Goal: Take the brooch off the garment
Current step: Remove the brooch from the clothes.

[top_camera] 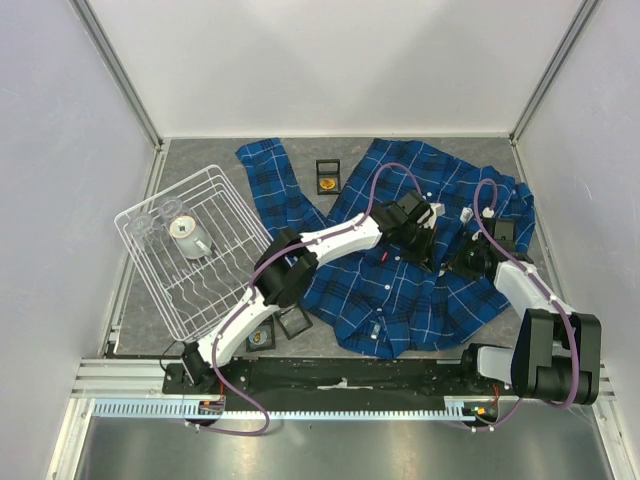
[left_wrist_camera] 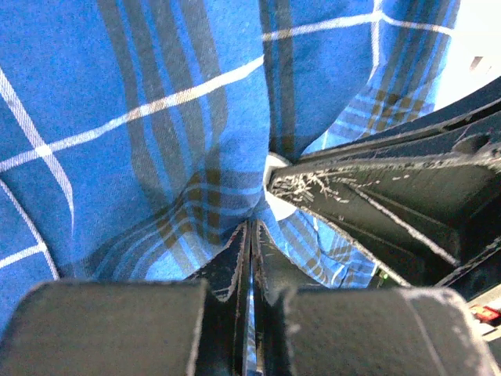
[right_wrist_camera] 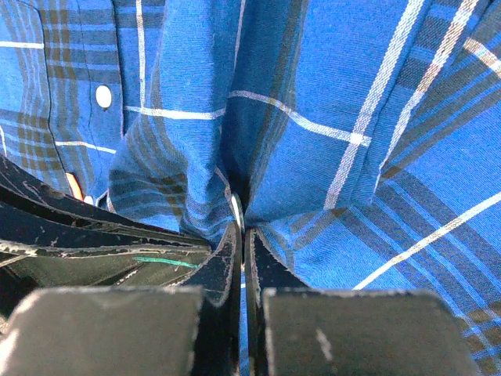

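Where both pairs of fingers (left_wrist_camera: 227, 283) pinch, garment (top_camera: 400, 300) bunches

White wire dish rack (top_camera: 220, 272) at nine o'clock holds a white mug (top_camera: 188, 233); small black box (top_camera: 328, 178) sits at twelve o'clock.

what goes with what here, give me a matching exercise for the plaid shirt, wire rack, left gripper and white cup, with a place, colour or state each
1 plaid shirt
2 wire rack
3 left gripper
4 white cup

a lying inside the rack
b shut on a fold of fabric
c blue with thin white lines
d white wire, left of the shirt

Pairs: 1-c, 2-d, 3-b, 4-a
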`<state>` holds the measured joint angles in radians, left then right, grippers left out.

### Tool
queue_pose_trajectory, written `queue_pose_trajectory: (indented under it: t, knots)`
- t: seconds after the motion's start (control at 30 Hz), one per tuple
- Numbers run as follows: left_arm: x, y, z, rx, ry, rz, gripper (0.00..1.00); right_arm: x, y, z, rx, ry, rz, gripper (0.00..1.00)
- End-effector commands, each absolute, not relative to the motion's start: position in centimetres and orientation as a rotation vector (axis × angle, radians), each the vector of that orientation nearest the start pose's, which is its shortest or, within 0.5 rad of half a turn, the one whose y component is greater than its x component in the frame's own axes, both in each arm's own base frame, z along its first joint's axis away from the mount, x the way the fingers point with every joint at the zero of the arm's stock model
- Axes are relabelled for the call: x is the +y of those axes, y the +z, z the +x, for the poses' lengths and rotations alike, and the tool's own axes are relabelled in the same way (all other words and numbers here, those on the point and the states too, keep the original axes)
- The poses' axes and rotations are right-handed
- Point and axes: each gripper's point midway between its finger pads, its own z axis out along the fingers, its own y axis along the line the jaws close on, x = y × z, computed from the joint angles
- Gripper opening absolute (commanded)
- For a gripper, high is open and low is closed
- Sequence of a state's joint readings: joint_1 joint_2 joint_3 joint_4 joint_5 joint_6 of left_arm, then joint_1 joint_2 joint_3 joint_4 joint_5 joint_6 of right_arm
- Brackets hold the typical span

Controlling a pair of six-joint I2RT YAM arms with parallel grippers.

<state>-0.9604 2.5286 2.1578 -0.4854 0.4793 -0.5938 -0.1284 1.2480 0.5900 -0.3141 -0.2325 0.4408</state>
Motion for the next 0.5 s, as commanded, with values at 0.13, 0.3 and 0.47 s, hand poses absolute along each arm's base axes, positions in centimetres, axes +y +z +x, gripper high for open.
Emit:
queue_pose_trajectory:
  t: [0.13, 0.3, 0.47]
  knots:
    - [-57.8, 5.1, 28.1, 2.51, -1.179, 0.733, 0.08, 3.7, 5.3, 27.9, 2.434, 0.535, 0.62, 0.0]
    - [-58.1, 4.6, 27.4, 2.517, -1.207, 0.755, 0.09, 3.7, 5.8, 28.0, 2.418, 0.54, 0.656, 0.0]
    - [-58.0, 4.0, 27.1, 2.523, -1.187, 0.767, 0.09, 3.2, 6.6, 28.8, 2.401, 0.517, 0.675, 0.17]
